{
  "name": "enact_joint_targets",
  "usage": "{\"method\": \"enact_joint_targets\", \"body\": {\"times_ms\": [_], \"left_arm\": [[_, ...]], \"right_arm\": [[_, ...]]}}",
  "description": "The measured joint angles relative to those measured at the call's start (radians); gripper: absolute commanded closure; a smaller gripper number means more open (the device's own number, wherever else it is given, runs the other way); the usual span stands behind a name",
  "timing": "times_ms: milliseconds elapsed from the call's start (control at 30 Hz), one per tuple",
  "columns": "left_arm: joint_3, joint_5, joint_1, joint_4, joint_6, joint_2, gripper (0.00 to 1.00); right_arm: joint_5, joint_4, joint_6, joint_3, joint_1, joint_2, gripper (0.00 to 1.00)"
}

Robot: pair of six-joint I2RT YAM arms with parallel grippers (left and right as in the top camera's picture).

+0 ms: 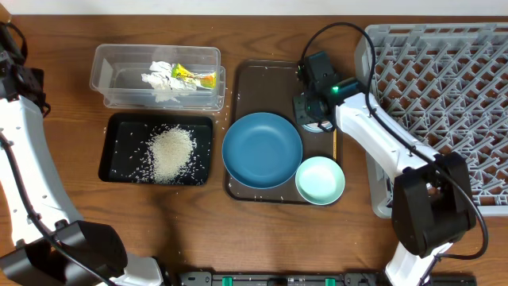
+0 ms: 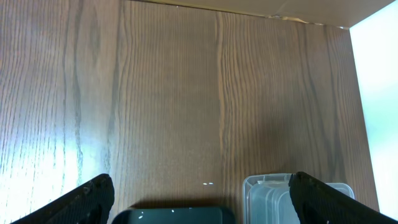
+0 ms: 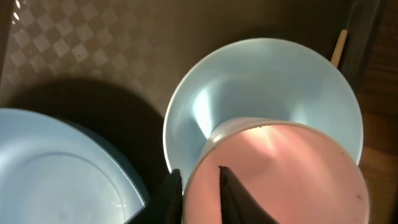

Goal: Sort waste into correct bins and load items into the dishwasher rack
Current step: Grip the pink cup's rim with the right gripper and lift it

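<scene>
I read this as a robotics lab bench dressed up as a kitchen: white-and-black robot arms [image 1: 373, 127] stand at a wood-grain table [image 1: 262, 238] holding a square grey plastic lattice dishwasher rack [image 1: 444, 79], a brown rectangular serving tray [image 1: 262, 87] and a round dark-blue dish [image 1: 262, 149].

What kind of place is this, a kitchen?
Likely a robot's dish-clearing practice table: a grey dishwasher rack, a brown tray holding a blue dish, and a black tray of rice.

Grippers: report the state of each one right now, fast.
Left gripper: open, holding nothing.
Right gripper: partly open around the rim of the pink cup.
</scene>
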Motion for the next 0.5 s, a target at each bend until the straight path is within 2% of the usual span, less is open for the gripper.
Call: {"method": "enact_joint_targets", "body": {"times_ms": [100, 500], "left_arm": [[0.000, 0.000, 0.000, 0.000, 0.000, 0.000, 0.08], [0.000, 0.000, 0.000, 0.000, 0.000, 0.000, 0.08]], "right_arm": [[0.000, 0.002, 0.019, -0.005, 0.001, 0.000, 0.99], [-0.066, -0.002, 0.039, 0.033, -0.002, -0.016, 0.99]]}}
